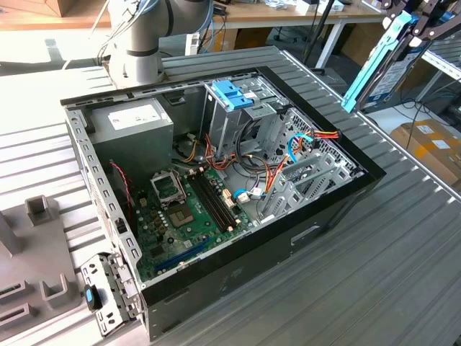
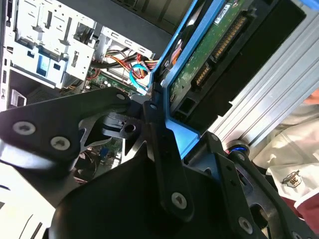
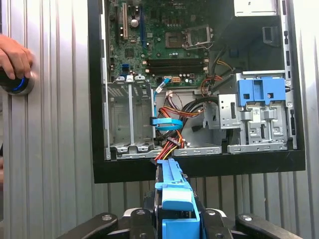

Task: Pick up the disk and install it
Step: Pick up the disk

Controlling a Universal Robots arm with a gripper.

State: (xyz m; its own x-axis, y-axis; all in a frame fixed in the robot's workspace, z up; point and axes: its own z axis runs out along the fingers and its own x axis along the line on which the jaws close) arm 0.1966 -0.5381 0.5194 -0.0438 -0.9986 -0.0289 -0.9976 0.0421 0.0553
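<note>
1. Closest in the exterior view is the ribbed grey table (image 1: 374, 274), with a small metal bracket (image 1: 101, 299) carrying a blue knob lying by the near corner of the open computer case (image 1: 288, 238). Inside the case lie the motherboard (image 1: 184, 209) and a drive cage topped by a broad blue handle (image 1: 234, 94). The arm (image 1: 144, 32) stands behind the case. At the exterior view's right, the gripper (image 1: 418, 25) hangs in the air, clamped on the disk (image 1: 374, 68). The disk is tilted steeply, its lower end pointing down toward the table, clear of the case.

2. In the second wrist view the black gripper (image 2: 182, 137) linkage is nearest. Its fingers (image 2: 154, 129) press on the light-blue rail of the disk (image 2: 214, 50), whose green circuit board and connector face the camera. Beyond it are the computer case's (image 2: 50, 45) metal bays and loose orange and blue cables. The table (image 2: 279, 89) runs alongside.

3. In the first wrist view the gripper (image 3: 174, 219) grips the disk (image 3: 174, 196) edge-on, blue rail uppermost. The disk sits above the table (image 3: 60, 164), just outside the computer case's (image 3: 224, 169) black wall. Within the case are an open grey bay (image 3: 129, 114), the blue handle (image 3: 260, 92) and the motherboard (image 3: 164, 40). A person's hand (image 3: 15, 57) rests on a blue-ringed button (image 3: 17, 85) on the table.
</note>
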